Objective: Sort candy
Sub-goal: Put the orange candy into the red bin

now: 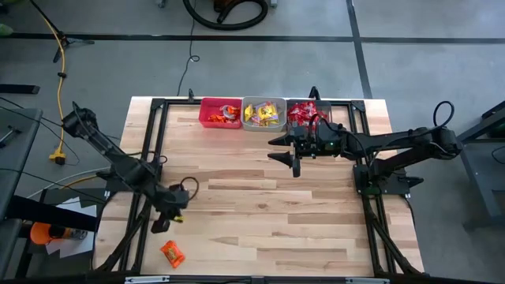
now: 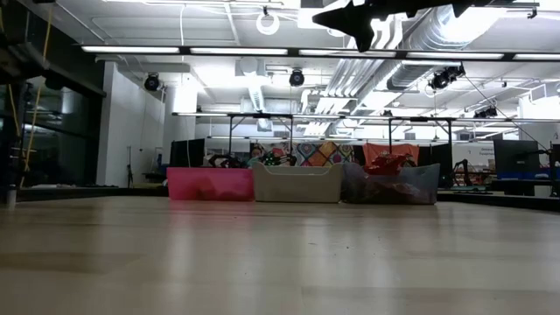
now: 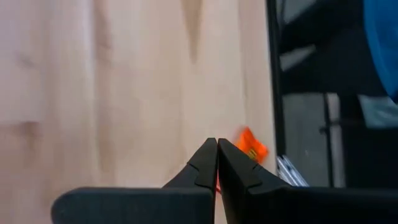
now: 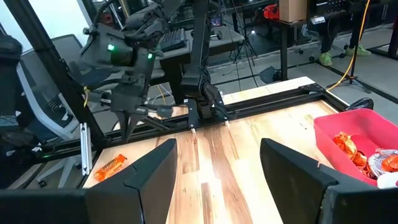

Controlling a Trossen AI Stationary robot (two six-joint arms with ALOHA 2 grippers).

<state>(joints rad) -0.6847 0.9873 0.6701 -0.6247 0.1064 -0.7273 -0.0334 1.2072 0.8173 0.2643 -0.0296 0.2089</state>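
Nearest the front edge of the table [image 1: 260,205], on the left side, lies one loose orange candy [image 1: 172,253], flat on the wood and clear of everything else. Judgement on handling: a small foil packet, very light, crinkly and slick. It should slide rather than resist if nudged, and the filling may crush under a hard pinch. Best hold is probably across the narrow middle of the wrapper, fingers coming straight down so it is not pushed along the boards. Just beyond it, the left claw [image 1: 168,214] is low over the table with its fingers pressed fully together. A thin coloured sliver shows between them in the left wrist view and a yellow speck sits beside the tip from above. I cannot tell whether a wrapper is actually pinched there. It is not touching the orange candy, which lies a little past the fingertips. Farther back, the right claw [image 1: 288,152] hangs over bare wood with its fingers spread wide and nothing between them, just in front of the dark bin [image 2: 411,188]. Along the far edge the red bin [image 2: 210,185], grey bin [image 2: 297,184] and dark bin stand side by side. They hold the rest of the candy: orange, yellow and red respectively.
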